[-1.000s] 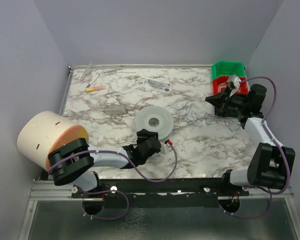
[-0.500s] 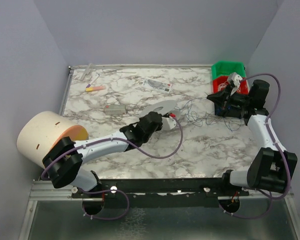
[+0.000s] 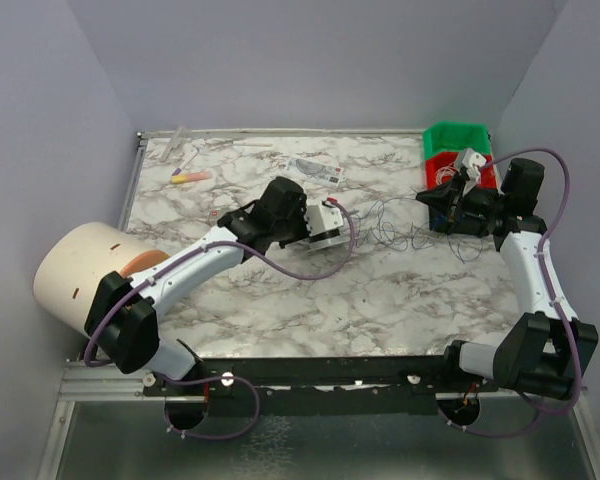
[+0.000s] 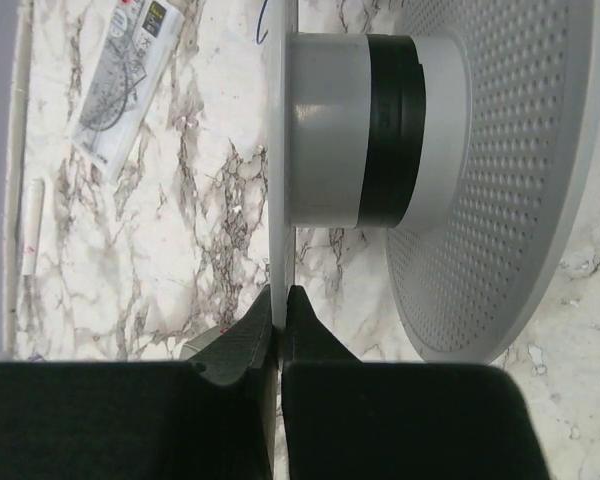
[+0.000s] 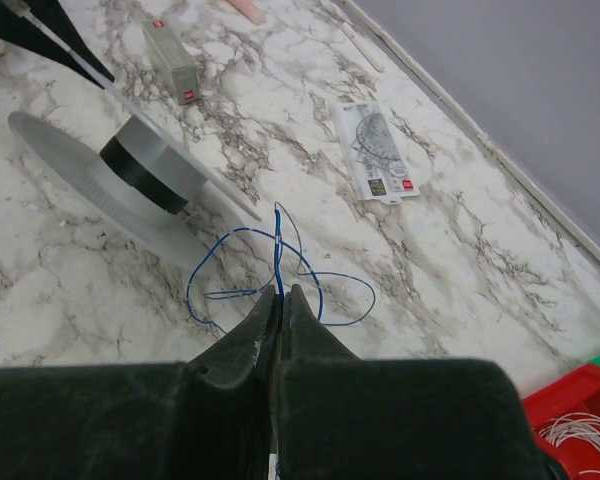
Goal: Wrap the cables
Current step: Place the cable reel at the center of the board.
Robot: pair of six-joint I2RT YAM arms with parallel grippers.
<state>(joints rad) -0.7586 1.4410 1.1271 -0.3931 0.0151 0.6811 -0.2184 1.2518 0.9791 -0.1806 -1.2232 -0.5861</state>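
Note:
A white spool (image 3: 326,222) hangs on edge above the table's middle, its black-banded hub (image 4: 352,130) level. My left gripper (image 3: 308,226) is shut on the thin edge of one flange (image 4: 281,150), pinching it at the fingertips (image 4: 280,302). The dotted other flange (image 4: 500,170) stands to the right. The cables (image 3: 385,222) lie in loose thin blue-dark loops between the spool and my right gripper (image 3: 428,198). That gripper (image 5: 280,293) is shut on a strand of the cables (image 5: 278,250), which rises from its tips towards the spool (image 5: 130,170).
Stacked green and red bins (image 3: 458,150) stand at the back right behind the right arm. A cream cylinder (image 3: 85,275) sits at the left edge. A printed leaflet (image 3: 315,170), a small grey box (image 5: 170,60) and a pink-and-yellow item (image 3: 190,177) lie towards the back.
My left gripper closed on the spool's flange, tipped the spool up from lying flat and carried it towards the back. The right gripper stayed shut, shifting slightly.

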